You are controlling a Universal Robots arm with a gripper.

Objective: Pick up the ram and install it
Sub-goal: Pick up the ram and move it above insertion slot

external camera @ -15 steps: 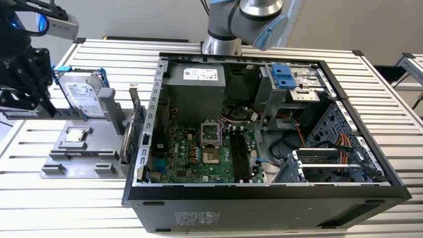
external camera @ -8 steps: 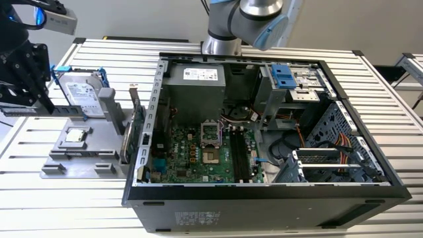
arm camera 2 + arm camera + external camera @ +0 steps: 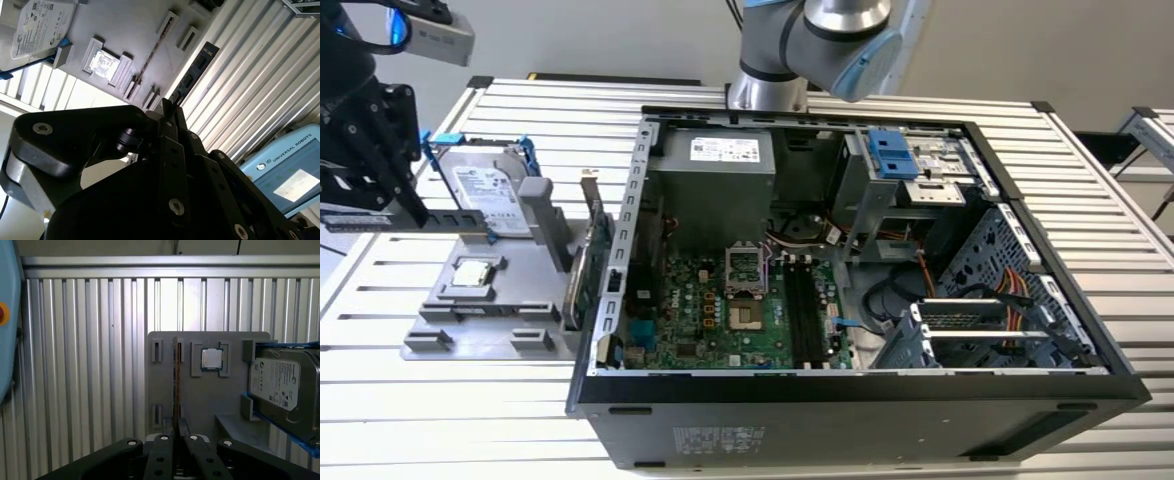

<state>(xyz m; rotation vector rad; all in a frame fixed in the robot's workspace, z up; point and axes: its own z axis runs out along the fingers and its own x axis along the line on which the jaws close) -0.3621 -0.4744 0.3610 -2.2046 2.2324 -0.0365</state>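
Exterior view first: a big table made of long silver slats stands in front of a plain gray wall. An open computer case lies on the table, and you can look down at the green motherboard inside it with its long black slots. At the exterior view's left, just beside the case, sits a gray tray. On the tray are a hard drive in a blue frame, a small silver chip, and a green card standing on its edge next to the case wall. The arm stands at the far side of the table, behind the case, and goes up past the edge of the picture. Its black gripper hangs at the exterior view's far left, up above the tray, with its fingers pointing down. The fingers are squeezed close together on the ram, a thin dark strip held on its edge and level, lifted off the tray and well apart from the case. In the first wrist view the ram looks like a thin line sticking out from the pinched gripper, with the tray and chip far behind it. A light blue control tablet rests on the slats too.
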